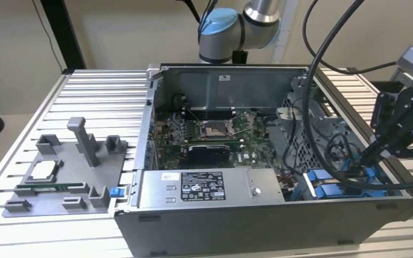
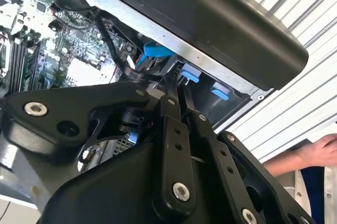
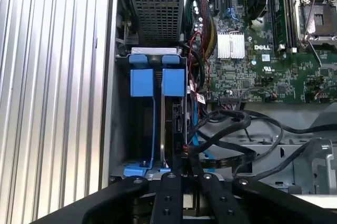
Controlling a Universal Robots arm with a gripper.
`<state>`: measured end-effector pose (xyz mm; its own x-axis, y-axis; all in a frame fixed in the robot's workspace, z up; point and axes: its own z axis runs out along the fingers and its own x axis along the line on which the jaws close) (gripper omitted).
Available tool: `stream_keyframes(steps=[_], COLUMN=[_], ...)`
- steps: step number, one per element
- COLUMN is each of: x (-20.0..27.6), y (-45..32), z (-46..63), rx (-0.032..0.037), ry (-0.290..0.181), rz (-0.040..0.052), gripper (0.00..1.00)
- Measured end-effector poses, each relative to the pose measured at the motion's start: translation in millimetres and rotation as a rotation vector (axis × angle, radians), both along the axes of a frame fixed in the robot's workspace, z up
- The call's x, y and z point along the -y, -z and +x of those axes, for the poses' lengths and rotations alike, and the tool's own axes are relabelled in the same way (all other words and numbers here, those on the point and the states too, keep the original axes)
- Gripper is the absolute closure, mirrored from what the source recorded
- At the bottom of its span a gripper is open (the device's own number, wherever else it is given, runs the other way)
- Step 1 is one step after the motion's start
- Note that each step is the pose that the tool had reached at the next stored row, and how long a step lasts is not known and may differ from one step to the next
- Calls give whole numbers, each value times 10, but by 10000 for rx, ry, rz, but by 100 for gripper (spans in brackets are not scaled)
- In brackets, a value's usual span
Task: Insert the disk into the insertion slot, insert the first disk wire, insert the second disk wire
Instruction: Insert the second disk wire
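Note:
The insertion slot [image 3: 120, 129] is a grey bay with blue tabs in the open computer case, at the exterior view's right [image 1: 327, 185]. The disk [image 3: 172, 124] stands on edge in it, edged by blue plastic; its label is hidden. My black gripper [image 1: 364, 158] reaches down into the case just above the bay. In both wrist views its fingers [image 3: 169, 192] meet at the tips [image 2: 178, 84], shut on a black disk wire [image 2: 124, 63] that loops away over the case floor. More black cables [image 3: 231, 121] lie beside the disk.
The motherboard [image 3: 263, 60] fills the middle of the case, and a grey power-supply box [image 1: 199, 188] sits along its near side. A grey parts fixture [image 1: 63, 177] lies on the slatted table at the exterior view's left. A person's hand [image 2: 316, 153] rests outside the case.

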<state>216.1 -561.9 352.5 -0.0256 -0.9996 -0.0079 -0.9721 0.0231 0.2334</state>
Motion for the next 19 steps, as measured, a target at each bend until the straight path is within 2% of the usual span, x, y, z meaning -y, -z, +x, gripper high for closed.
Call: stream_keyframes(steps=[6,10,11,16,19], x=[4,5,6,6,6], y=[12,18,18,19,11], z=[-5,-11,-13,-21,-20], rx=[-113,-133,-134,-132,-126], ry=[32,43,43,42,43], rz=[1,4,6,16,77], gripper=[100,100,0,0,0])
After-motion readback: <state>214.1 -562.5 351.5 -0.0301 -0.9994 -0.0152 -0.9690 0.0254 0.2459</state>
